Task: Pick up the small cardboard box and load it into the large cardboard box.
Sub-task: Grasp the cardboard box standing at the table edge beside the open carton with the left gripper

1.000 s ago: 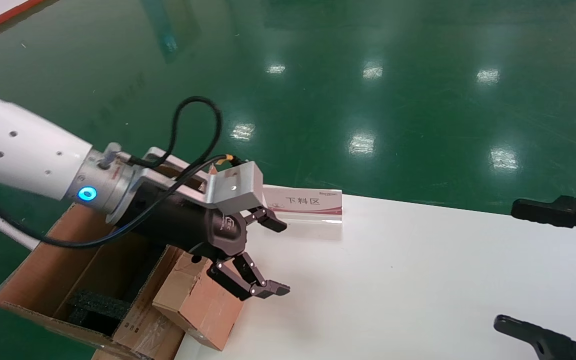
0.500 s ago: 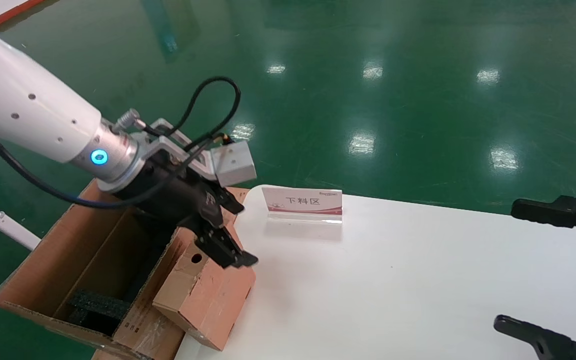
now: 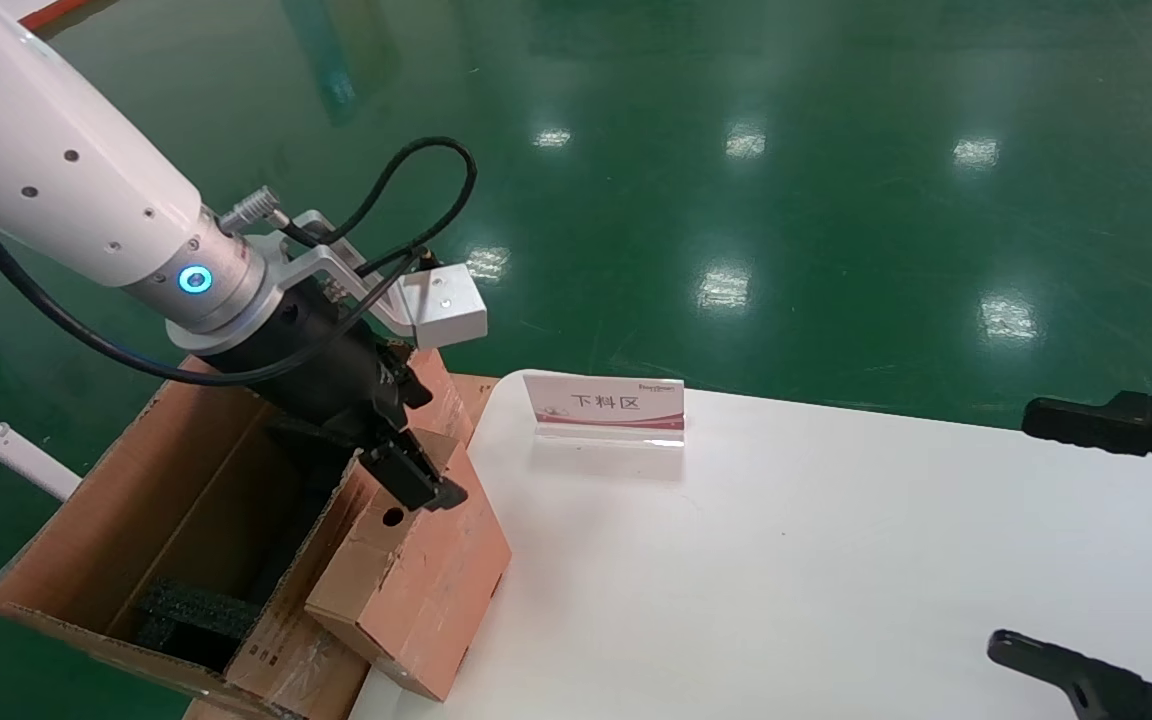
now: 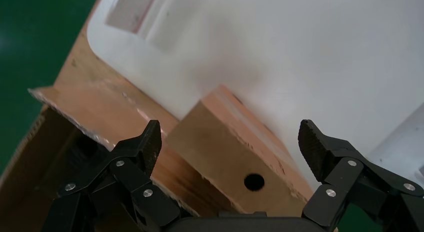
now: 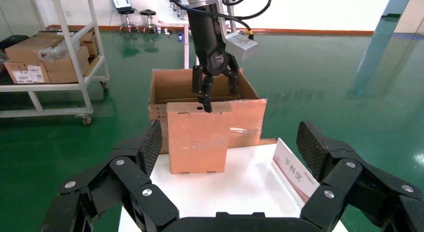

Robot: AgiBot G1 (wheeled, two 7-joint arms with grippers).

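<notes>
I saw the white table [image 3: 836,560] filling the right of the head view, its rounded far-left corner by the large cardboard box [image 3: 186,480]. That long carton stood just off the table's left edge, flaps upright, with black foam [image 3: 191,612] lying low inside it and glossy tape on the flap nearest the table. The small cardboard box [image 3: 421,580] stood upright at the table's left edge, leaning against or touching the big carton's flap; I could not tell which. Its top flap carried a small round hole [image 3: 393,518].

My left gripper [image 3: 406,440] hung over the top of the small cardboard box, pointing down, and from the right wrist view its fingertips sat right at the top flap by the hole. In the left wrist view the jaws stood wide apart, one on each side of the box top, with nothing clamped between them.

The right gripper [image 5: 227,142] was parked over the table's right side, well apart from both cartons, jaws spread and empty.

A small sign card [image 3: 604,406] stood near the table's far edge.
</notes>
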